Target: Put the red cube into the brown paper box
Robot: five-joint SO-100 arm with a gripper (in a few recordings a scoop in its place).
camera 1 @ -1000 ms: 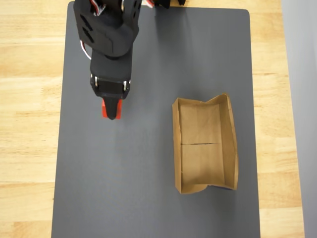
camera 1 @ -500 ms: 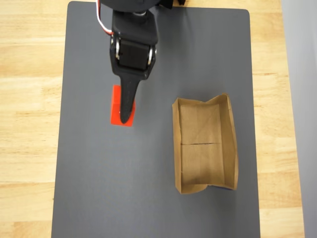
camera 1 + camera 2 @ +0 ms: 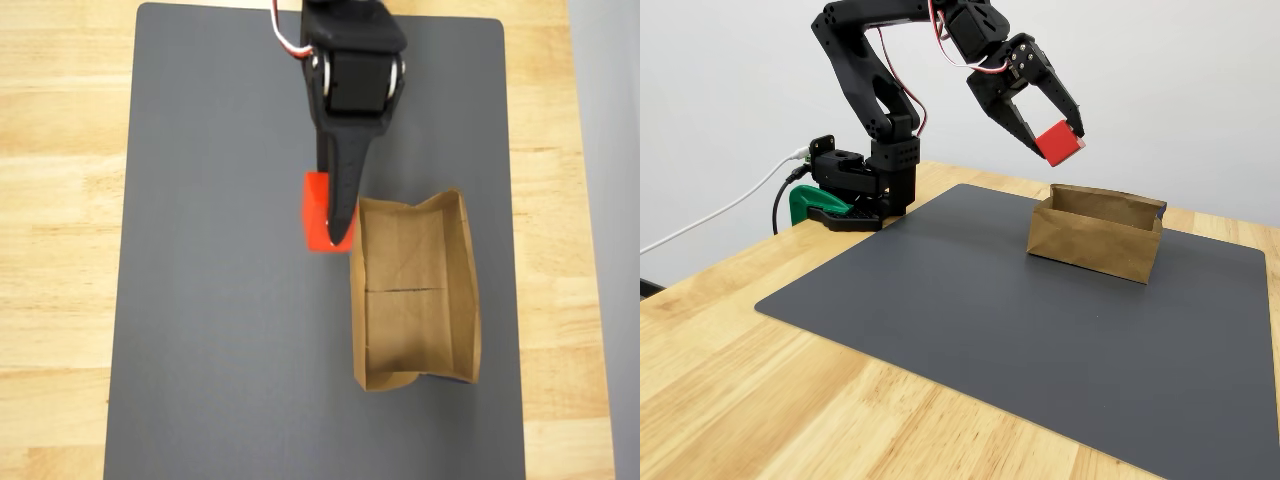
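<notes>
Above the grey mat (image 3: 970,320), fingers (image 3: 1015,125) hold the red cube (image 3: 1060,142) near the brown paper box (image 3: 1097,235).

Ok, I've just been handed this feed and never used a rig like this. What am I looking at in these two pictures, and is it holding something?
It's a small black robot arm clamped to the edge of a wooden table. One picture looks straight down from above; the other comes from a camera standing at the table's side. A dark grey mat covers most of the table. On it stands the brown paper box, open at the top and empty. The two-fingered end effector grips the red cube up in the air, clear of the mat. From above, the cube sits just beside the box's left wall near its top corner, not yet over the opening.
</notes>
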